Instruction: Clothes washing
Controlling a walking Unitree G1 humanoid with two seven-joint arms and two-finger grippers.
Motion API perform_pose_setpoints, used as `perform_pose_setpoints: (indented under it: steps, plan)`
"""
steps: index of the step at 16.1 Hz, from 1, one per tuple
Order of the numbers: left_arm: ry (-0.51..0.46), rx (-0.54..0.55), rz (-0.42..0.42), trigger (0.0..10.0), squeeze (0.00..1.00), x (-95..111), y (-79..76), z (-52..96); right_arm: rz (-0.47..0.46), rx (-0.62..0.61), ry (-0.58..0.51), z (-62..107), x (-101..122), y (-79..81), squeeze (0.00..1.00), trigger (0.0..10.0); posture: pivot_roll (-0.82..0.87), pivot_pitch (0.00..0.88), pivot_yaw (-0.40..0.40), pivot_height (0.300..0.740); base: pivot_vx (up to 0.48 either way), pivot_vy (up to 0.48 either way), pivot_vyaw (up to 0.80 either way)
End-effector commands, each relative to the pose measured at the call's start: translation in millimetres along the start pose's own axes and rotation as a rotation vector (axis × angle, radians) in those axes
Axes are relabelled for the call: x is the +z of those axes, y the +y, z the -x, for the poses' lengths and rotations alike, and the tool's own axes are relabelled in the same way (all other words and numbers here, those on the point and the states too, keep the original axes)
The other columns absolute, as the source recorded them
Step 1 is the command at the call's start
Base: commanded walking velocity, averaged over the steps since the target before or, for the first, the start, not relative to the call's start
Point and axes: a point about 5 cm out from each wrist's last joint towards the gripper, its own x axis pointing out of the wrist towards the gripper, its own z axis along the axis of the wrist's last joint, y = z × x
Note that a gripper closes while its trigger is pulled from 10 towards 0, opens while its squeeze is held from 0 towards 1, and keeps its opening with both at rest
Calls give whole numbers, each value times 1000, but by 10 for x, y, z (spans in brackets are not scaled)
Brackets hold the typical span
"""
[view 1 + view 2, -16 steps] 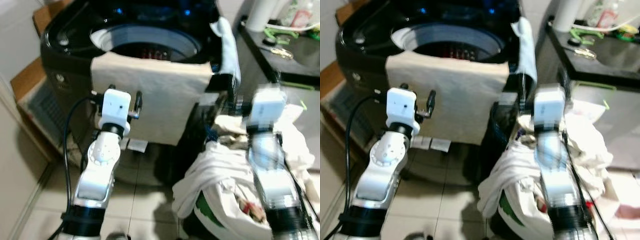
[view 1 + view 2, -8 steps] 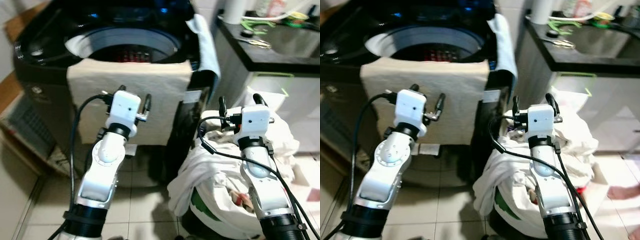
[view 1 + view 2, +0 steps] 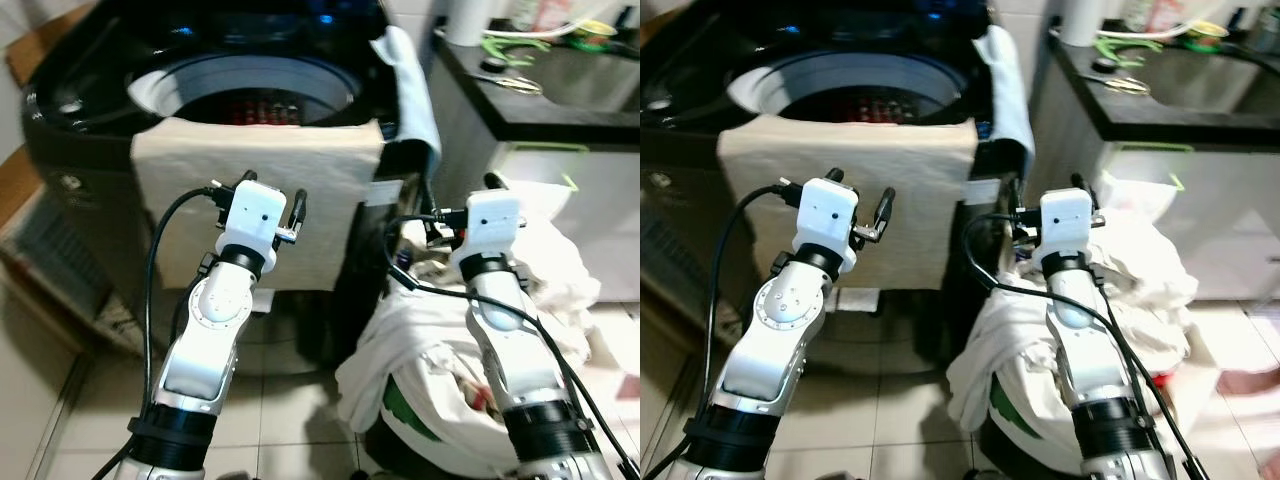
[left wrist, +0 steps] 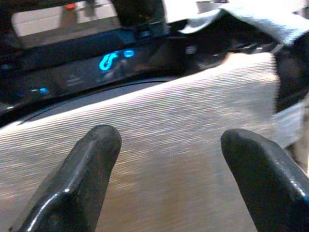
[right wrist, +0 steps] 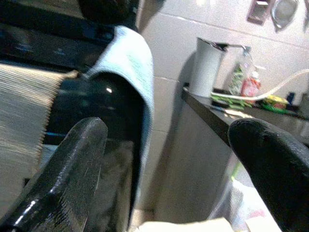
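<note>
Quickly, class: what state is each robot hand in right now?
Left hand: open, holding nothing, facing the beige towel.
Right hand: open, holding nothing.

Washing machine (image 3: 90, 170) ahead to my left, a towel (image 3: 260, 200) hung over its front rim, a cloth (image 3: 410, 90) over its right edge. Counter (image 3: 560, 95) to the right — laundry heap (image 3: 440, 340) on the floor before it, beside the machine.

Ahead of the left gripper (image 3: 270, 203) hung a beige towel (image 3: 262, 190) on the glossy black washing machine (image 3: 90, 150); white laundry (image 3: 440, 345) lay below the right gripper (image 3: 462, 205).
</note>
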Motion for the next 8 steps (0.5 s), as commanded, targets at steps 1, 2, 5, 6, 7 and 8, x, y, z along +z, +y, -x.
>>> perform_pose_setpoints:
  steps: [1, 2, 5, 6, 7, 8]
  plan:
    - [-10, -2, -4, 10000, 0, 25, -7, -34, -17, -4, -2, -32, 17, -14, 0, 10000, 85, 0, -11, 736, 0, 0, -594]
    - [-12, -7, -8, 10000, 0, 30, -13, -39, -19, 0, 0, -38, 11, 2, 0, 10000, 87, 0, -11, 736, 0, 0, -594]
    - [-13, -11, -11, 10000, 0, 34, -23, -44, -34, 5, 15, -39, -28, 8, 0, 10000, 88, 0, -9, 736, 0, 0, -594]
    - [-3, -16, 2, 10000, 0, 18, -31, -41, -37, 8, 20, -42, -45, 13, 0, 10000, 89, 0, -9, 736, 0, 0, -594]
    - [5, -41, 62, 10000, 0, 19, -65, -40, -41, 14, 25, -43, -61, 27, 0, 10000, 90, 0, -10, 736, 0, 0, -587]
    - [5, -41, 62, 10000, 0, 19, -65, -40, -41, 14, 25, -43, -61, 27, 0, 10000, 90, 0, -10, 736, 0, 0, -587]
